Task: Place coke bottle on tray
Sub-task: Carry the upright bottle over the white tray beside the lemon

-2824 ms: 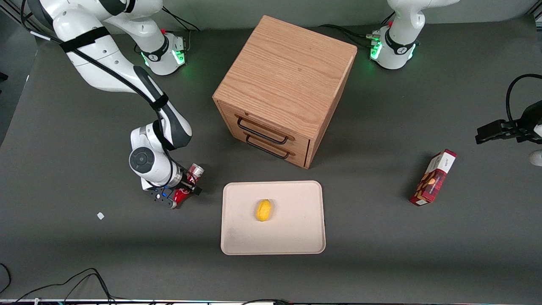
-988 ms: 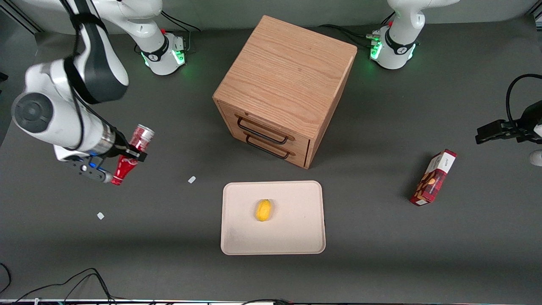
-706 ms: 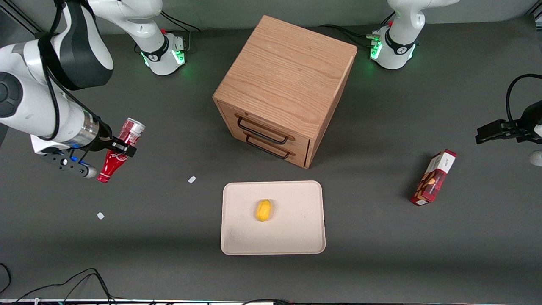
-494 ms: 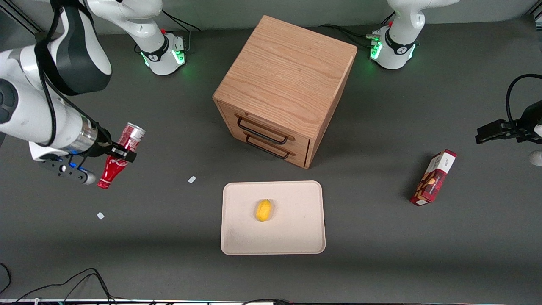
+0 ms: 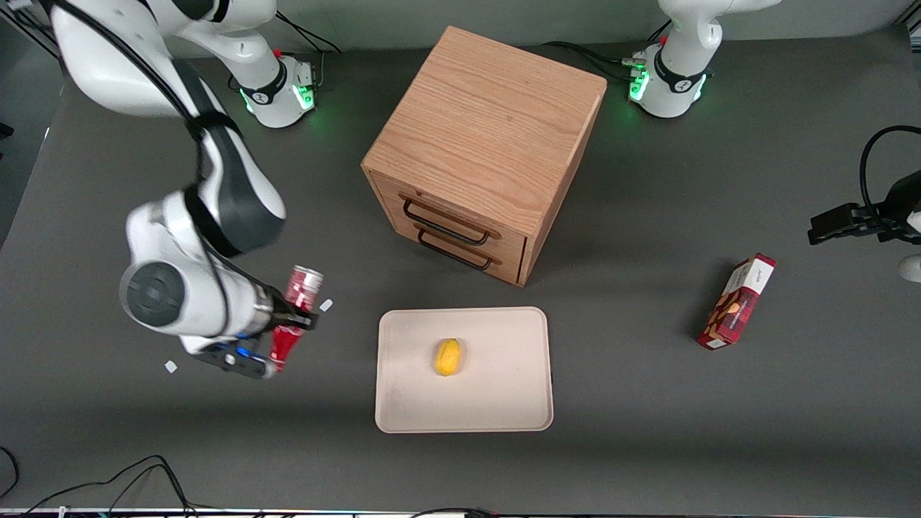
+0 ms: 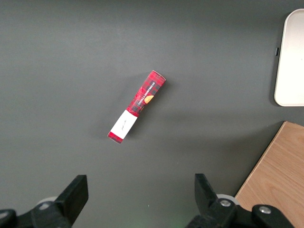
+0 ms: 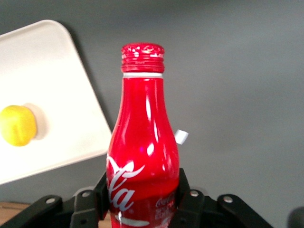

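The coke bottle (image 5: pixel 295 311) is a slim red bottle with white script, a silver base and a red cap. It hangs above the table, tilted, held round its body by my gripper (image 5: pixel 296 318), which is shut on it. In the right wrist view the coke bottle (image 7: pixel 143 142) fills the space between the black fingers (image 7: pixel 184 190). The beige tray (image 5: pixel 504 403) lies flat on the table beside the held bottle, toward the parked arm's end. Part of the tray (image 7: pixel 57 76) also shows in the wrist view.
A yellow lemon (image 5: pixel 447 357) lies on the tray. A wooden drawer cabinet (image 5: pixel 489 151) stands farther from the front camera than the tray. A red snack box (image 5: pixel 737 301) lies toward the parked arm's end. Small white scraps (image 5: pixel 326 305) lie on the table by the bottle.
My gripper has lifted the coke bottle higher above the table, staying beside the tray. It stays shut on the bottle.
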Robot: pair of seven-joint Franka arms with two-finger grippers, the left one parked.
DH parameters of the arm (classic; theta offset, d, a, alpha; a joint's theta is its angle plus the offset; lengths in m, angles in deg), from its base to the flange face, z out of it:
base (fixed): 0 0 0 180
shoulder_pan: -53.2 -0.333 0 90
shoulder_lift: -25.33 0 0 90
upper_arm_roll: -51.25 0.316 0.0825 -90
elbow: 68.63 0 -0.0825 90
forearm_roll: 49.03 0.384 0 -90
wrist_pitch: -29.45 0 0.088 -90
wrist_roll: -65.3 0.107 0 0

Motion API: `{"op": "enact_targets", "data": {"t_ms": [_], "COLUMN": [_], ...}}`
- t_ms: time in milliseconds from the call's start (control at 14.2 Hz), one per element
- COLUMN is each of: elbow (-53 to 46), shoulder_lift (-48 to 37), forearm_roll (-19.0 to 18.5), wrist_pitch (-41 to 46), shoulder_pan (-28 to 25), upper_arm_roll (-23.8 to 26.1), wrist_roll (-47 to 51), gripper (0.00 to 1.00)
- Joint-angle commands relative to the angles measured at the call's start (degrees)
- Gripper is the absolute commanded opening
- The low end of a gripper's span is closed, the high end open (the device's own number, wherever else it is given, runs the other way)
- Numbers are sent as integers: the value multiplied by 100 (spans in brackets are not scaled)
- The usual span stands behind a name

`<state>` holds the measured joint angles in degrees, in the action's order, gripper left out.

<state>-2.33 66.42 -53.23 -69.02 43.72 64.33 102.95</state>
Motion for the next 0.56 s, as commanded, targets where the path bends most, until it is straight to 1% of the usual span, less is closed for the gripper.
{"op": "enact_targets", "data": {"t_ms": [0,141,212,424,494], "elbow": [-987,-987,-996,-1066,-1145], "shoulder_lift": [838,1163,1295,1629,1769], "forearm_roll": [-133,-133,-133,-133,-124], "wrist_pitch": [-380,-1276,-1550,-1947,-2087], "shoulder_pan": [-552,-1131,-1300,-1337,-1371], "upper_arm_roll": [-330,-892,-1060,-1071,-1062], "wrist_roll": [-73,-258,-398,-1249,-1286], "gripper": [0,0,0,0,0]}}
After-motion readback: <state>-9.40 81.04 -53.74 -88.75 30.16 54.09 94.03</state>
